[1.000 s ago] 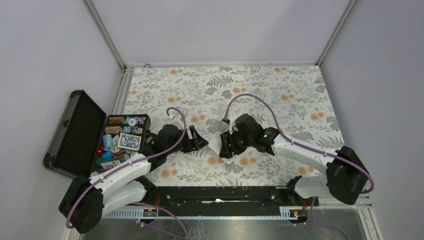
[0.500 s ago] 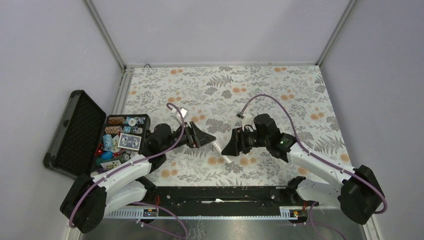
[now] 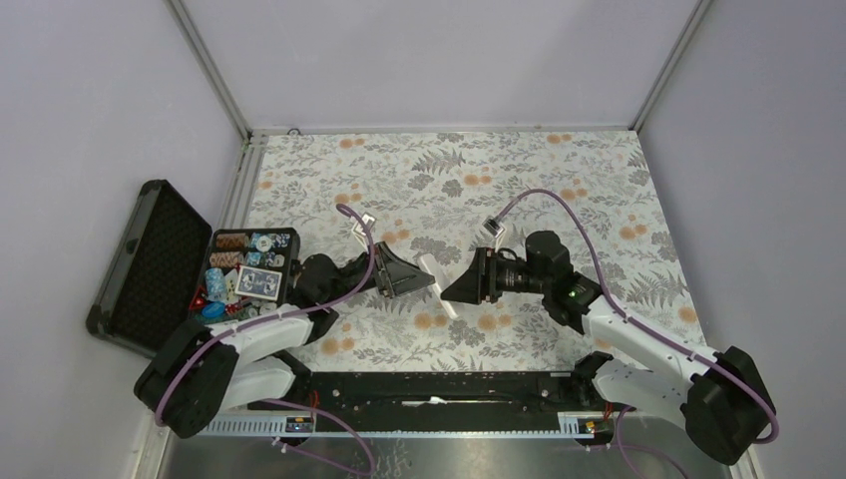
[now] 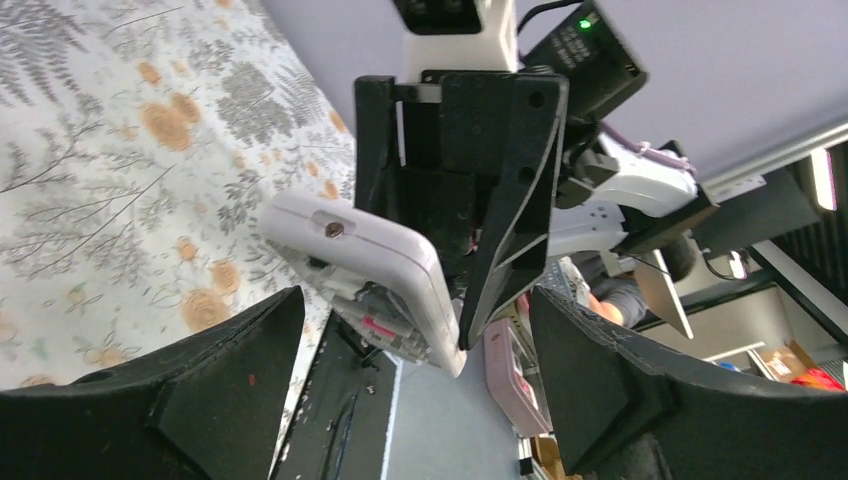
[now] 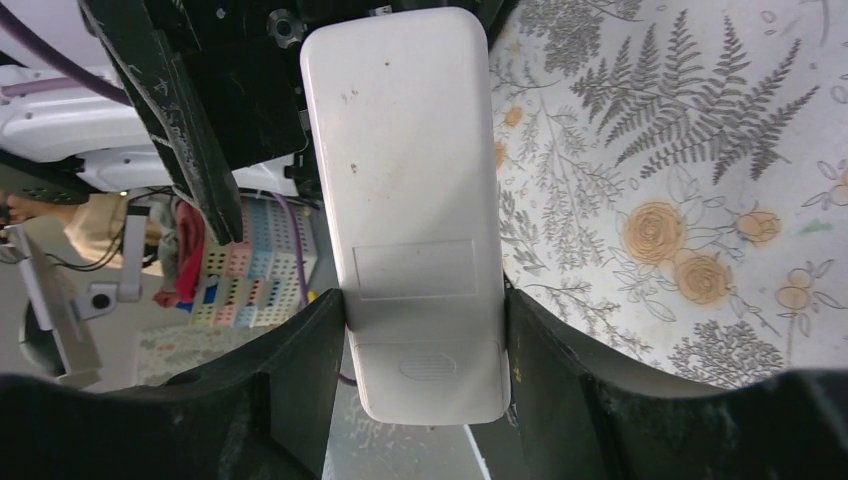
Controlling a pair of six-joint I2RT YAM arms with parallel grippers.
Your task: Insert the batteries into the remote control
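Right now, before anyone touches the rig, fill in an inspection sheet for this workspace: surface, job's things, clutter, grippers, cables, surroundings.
Surface: floral-print table.
Job's things: remote held in the air, plain back showing; batteries not seen.
Clutter: open black case at the left, holding chips and cards.
Grippers: right gripper shut on the remote; left gripper open, facing it.
Cables: purple cables loop over each arm; no snag seen.
Surroundings: grey walls; room with boxes and a coloured rack seen beyond.
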